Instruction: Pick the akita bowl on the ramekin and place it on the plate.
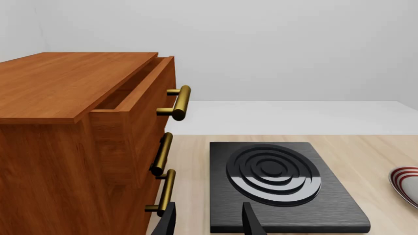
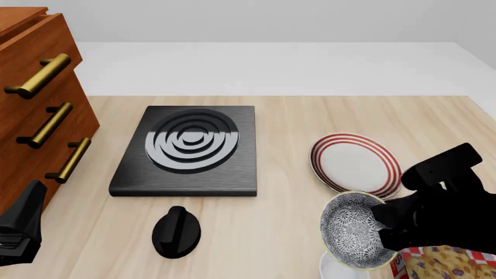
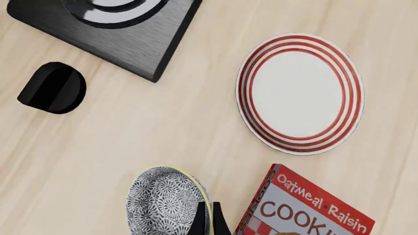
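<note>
Front view: right gripper (image 2: 381, 225) clenched on the akita bowl's (image 2: 352, 230) rim, tilted above the ramekin (image 2: 341, 269), beside the plate (image 2: 355, 162); left gripper (image 1: 207, 221) released.

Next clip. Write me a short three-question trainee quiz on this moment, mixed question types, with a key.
1. True or false: the speckled bowl already sits on the plate.
2. Which gripper holds the bowl? A) left B) right
3. Fill in: the top drawer of the wooden cabinet is slightly ____.

Key:
1. False: it is tilted in the right gripper, above the white ramekin, short of the plate.
2. B; the left gripper is open by the stove.
3. Open.
</note>
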Motion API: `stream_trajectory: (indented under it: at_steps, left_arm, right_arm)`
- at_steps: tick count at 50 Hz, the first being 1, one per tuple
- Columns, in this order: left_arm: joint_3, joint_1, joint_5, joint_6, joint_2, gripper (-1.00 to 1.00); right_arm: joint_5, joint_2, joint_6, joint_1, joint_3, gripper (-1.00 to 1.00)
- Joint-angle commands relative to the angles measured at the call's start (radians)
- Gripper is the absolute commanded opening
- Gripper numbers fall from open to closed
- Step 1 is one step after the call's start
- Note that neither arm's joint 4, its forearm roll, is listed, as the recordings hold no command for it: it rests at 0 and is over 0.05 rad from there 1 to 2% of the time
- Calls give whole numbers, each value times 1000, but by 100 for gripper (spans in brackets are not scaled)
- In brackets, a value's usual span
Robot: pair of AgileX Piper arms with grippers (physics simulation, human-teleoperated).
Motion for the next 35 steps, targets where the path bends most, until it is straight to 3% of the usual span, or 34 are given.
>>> stream_trajectory:
  at_steps: [1, 6, 11, 31, 35]
  left_arm:
    - [0, 0, 0, 0, 0, 100]
    - [0, 0, 0, 0, 0, 100]
    - [0, 0, 0, 0, 0, 100]
    - [0, 0, 0, 0, 0, 100]
    - [0, 0, 0, 0, 0, 100]
  right_arm:
    - [96, -70, -45, -47, -146, -100]
    - [75, -54, -47, -115, -200, -100]
    - [23, -16, -14, -155, -256, -100]
    - [-354, 266, 218, -325, -206, -100]
    - [-397, 307, 236, -354, -201, -100]
